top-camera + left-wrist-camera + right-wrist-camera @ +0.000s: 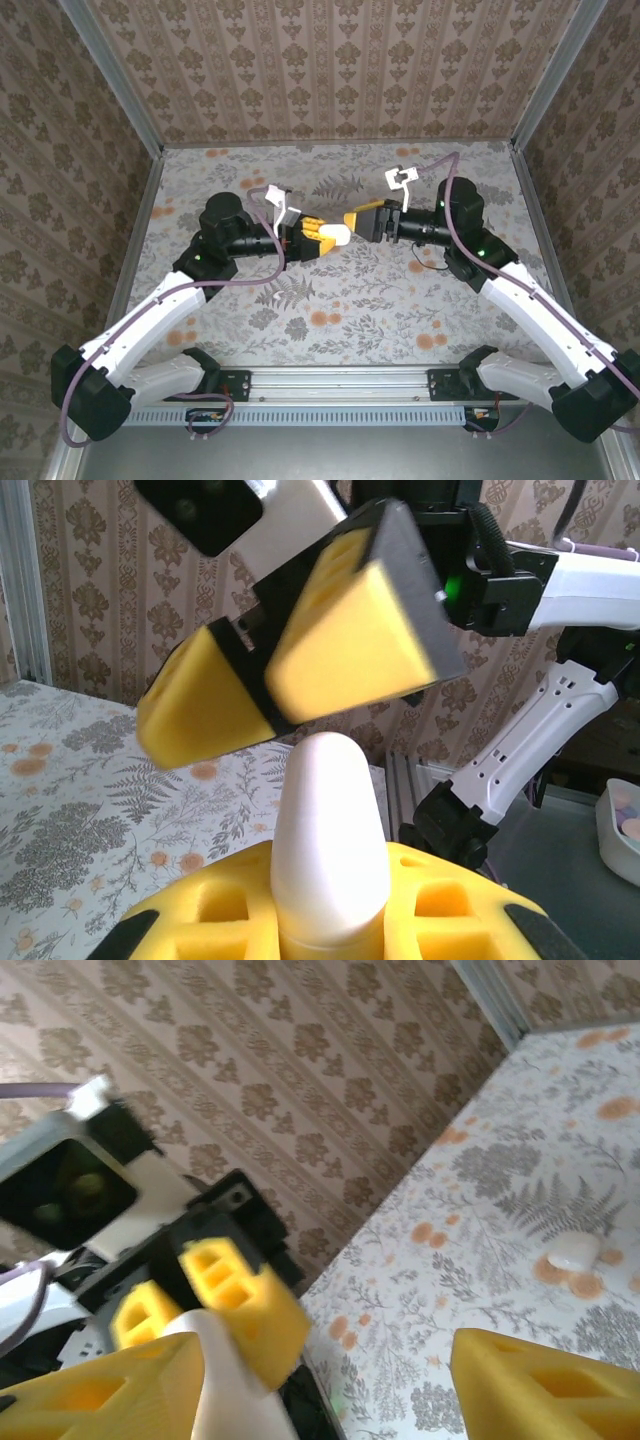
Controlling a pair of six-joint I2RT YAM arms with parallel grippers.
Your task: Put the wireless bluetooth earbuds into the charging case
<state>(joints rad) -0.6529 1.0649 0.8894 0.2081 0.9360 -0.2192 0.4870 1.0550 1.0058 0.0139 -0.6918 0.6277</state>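
The left gripper [197,1312] pinches a white case [232,1392] in front of the right gripper's [330,1385] 2 parted yellow fingers [545,1380].

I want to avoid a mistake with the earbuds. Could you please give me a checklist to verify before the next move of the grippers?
1. Left gripper shut on the white case: ok.
2. Right gripper open beside the case: ok.
3. Earbud ready in the right gripper: not ok, it holds nothing.
4. Case lid open for insertion: cannot tell.
5. Small white piece on the table is an earbud: cannot tell.
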